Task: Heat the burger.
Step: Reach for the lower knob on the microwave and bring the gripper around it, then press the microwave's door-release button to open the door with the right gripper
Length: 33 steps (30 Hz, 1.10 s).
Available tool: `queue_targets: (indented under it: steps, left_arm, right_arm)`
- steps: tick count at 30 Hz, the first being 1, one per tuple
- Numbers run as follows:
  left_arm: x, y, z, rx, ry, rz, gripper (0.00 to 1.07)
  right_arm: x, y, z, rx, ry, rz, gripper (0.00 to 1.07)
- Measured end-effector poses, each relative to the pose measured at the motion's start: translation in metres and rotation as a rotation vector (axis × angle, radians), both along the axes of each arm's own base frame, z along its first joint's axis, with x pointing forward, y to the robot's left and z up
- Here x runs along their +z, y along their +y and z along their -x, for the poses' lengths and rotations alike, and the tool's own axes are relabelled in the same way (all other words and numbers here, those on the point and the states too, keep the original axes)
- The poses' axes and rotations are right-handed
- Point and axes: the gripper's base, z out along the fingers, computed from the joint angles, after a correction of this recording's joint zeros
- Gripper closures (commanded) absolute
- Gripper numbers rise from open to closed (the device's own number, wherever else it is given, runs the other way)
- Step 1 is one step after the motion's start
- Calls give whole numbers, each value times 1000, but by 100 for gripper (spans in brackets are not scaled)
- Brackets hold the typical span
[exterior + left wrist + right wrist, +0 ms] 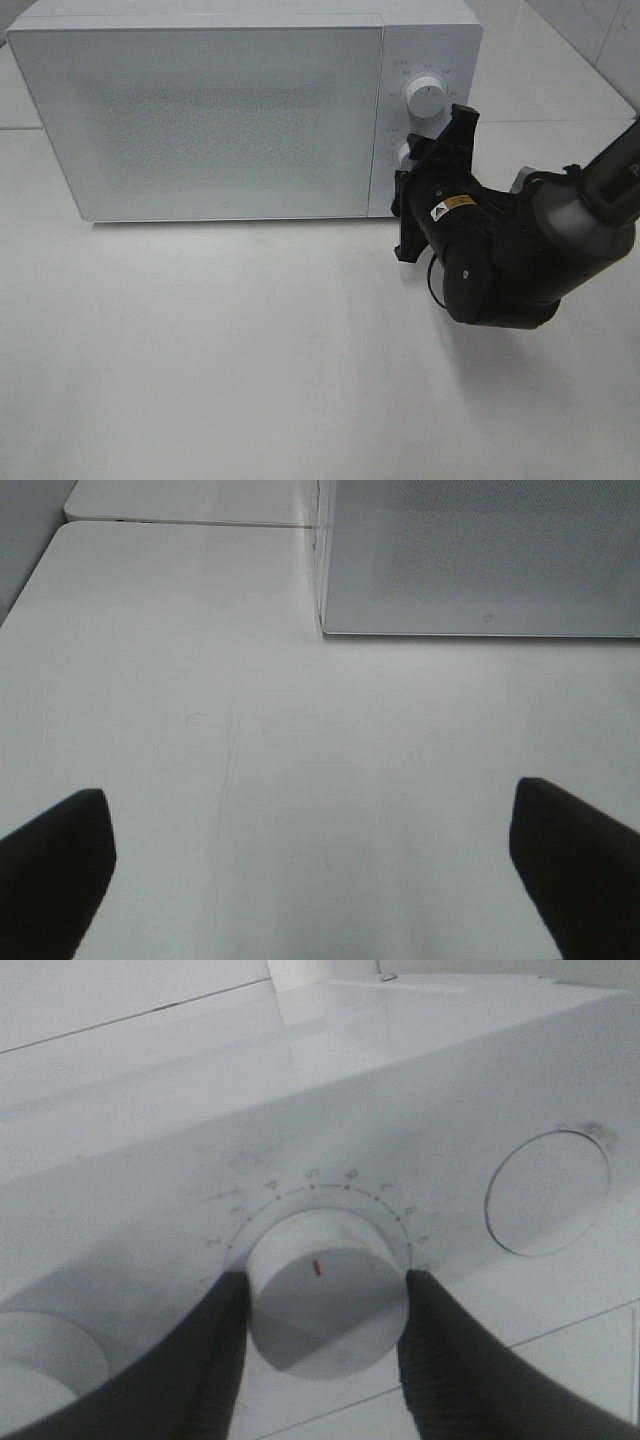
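The burger is out of view; the white microwave (200, 110) has its door closed and the frosted front shows nothing inside. My right gripper (425, 185) is at the control panel, shut on the lower dial (404, 153). In the right wrist view the two black fingers (215, 1360) press against both sides of this round white dial (320, 1310), which has a red mark and a numbered scale around it. My left gripper (315, 870) hangs open over the bare white table (250, 730), off the microwave's left corner (325, 620), with nothing between its fingers.
An upper dial (425, 97) sits above the gripped one on the panel. A round flat button (547, 1192) lies beside the gripped dial. The right arm (540, 250) reaches in from the right edge. White tabletop (250, 350) stretches in front of the microwave.
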Motion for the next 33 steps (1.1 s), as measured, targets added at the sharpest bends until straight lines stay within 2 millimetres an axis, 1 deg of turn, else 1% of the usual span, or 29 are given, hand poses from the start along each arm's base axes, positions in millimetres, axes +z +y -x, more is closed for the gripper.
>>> queue_targets:
  steps: [3, 5, 6, 7, 8, 9, 10, 11, 12, 13, 14, 16, 19, 21, 23, 24, 25, 26, 27, 29, 30, 31, 33]
  left_arm:
    - [0, 0, 0, 0, 0, 0, 6]
    - [0, 0, 0, 0, 0, 0, 6]
    - [0, 0, 0, 0, 0, 0, 6]
    - [0, 0, 0, 0, 0, 0, 6]
    - [0, 0, 0, 0, 0, 0, 6]
    - [0, 0, 0, 0, 0, 0, 6]
    - [0, 0, 0, 0, 0, 0, 6]
    - [0, 0, 0, 0, 0, 0, 6]
    - [0, 0, 0, 0, 0, 0, 6]
    - [0, 0, 0, 0, 0, 0, 6]
    - [0, 0, 0, 0, 0, 0, 6]
    - [0, 0, 0, 0, 0, 0, 6]
    - [0, 0, 0, 0, 0, 0, 6]
    - [0, 0, 0, 0, 0, 0, 6]
    - [0, 0, 0, 0, 0, 0, 6]
    - [0, 0, 0, 0, 0, 0, 6]
    - [0, 0, 0, 0, 0, 0, 6]
    - [0, 0, 0, 0, 0, 0, 6]
    - [0, 0, 0, 0, 0, 0, 6]
    - [0, 0, 0, 0, 0, 0, 6]
    - [0, 0, 0, 0, 0, 0, 6]
    - [0, 0, 0, 0, 0, 0, 6]
    - [0, 0, 0, 0, 0, 0, 6]
  right_arm:
    - [0, 0, 0, 2, 0, 8, 69]
    - [0, 0, 0, 2, 0, 33, 63]
    - [0, 0, 0, 2, 0, 33, 63]
    - [0, 0, 0, 4, 0, 47, 59]
    - [0, 0, 0, 4, 0, 47, 59]
    - [-1, 0, 1, 10, 1, 60, 52]
    - [-2, 0, 2, 17, 4, 69, 50]
    - [-2, 0, 2, 17, 4, 69, 50]
    - [-3, -1, 5, 28, 10, 94, 43]
    - [-4, -2, 7, 33, 15, 102, 39]
    - [-4, -2, 7, 33, 15, 102, 39]
    - [-5, -8, 16, 47, 34, 143, 32]
    - [-4, -9, 19, 53, 35, 150, 31]
    - [-1, -9, 28, 119, 33, 188, 31]
    - [-2, -9, 31, 142, 34, 199, 31]
    - [-2, -10, 37, 186, 39, 224, 31]
    - [-2, -10, 37, 186, 39, 224, 31]
    - [-1, -11, 44, 224, 38, 257, 31]
    - [-1, -11, 44, 224, 38, 257, 31]
    - [4, -12, 52, 278, 21, 319, 31]
    - [4, -12, 52, 278, 21, 319, 31]
    - [9, -12, 56, 312, 1, 359, 32]
    - [12, -12, 58, 331, -1, 385, 32]
